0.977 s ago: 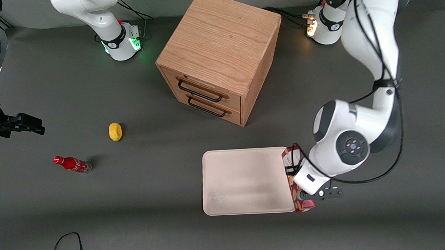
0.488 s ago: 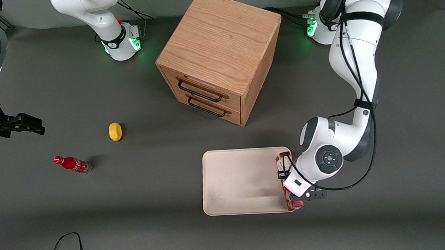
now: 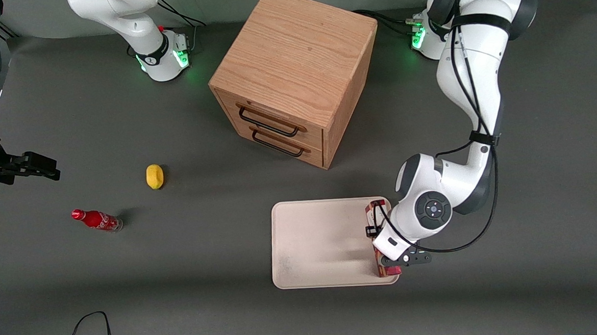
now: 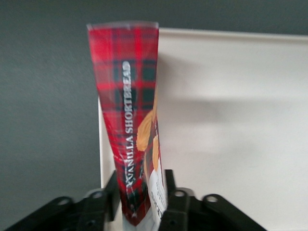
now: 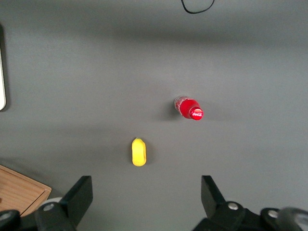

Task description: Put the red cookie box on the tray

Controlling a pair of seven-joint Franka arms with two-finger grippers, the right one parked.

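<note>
1. One dark-red tartan cookie box [image 4: 129, 125], a flat carton with tan biscuits printed on its face and white lettering down its narrow side; one large cream-white rectangular tray [image 3: 323, 240] with rounded corners and a low rim.
2. Elsewhere: one oak-coloured wooden two-drawer cabinet [image 3: 293, 70] with two black wire handles, one small yellow lemon-shaped object [image 3: 154, 176], one small red cola bottle [image 3: 97, 220] lying on its side, and one black cable loop [image 3: 87, 326] at the table's near edge.
3. The left arm's black two-finger gripper [image 4: 142, 204] is clamped on the cookie box, one finger pressed against each broad face near one end of the carton.
4. The box stands on edge, narrow side toward the wrist camera, its length running along the tray's short rim at the working arm's end.
5. In the front view the box [image 3: 375, 235] shows just inside that rim, above the tray's bare surface, largely covered by the white wrist; whether it touches the tray cannot be told.
6. The cabinet stands farther from the front camera than the tray, drawers facing the tray.
7. The lemon-shaped object and cola bottle lie well apart from the tray, toward the parked arm's end of the grey table [image 3: 207, 274].
</note>
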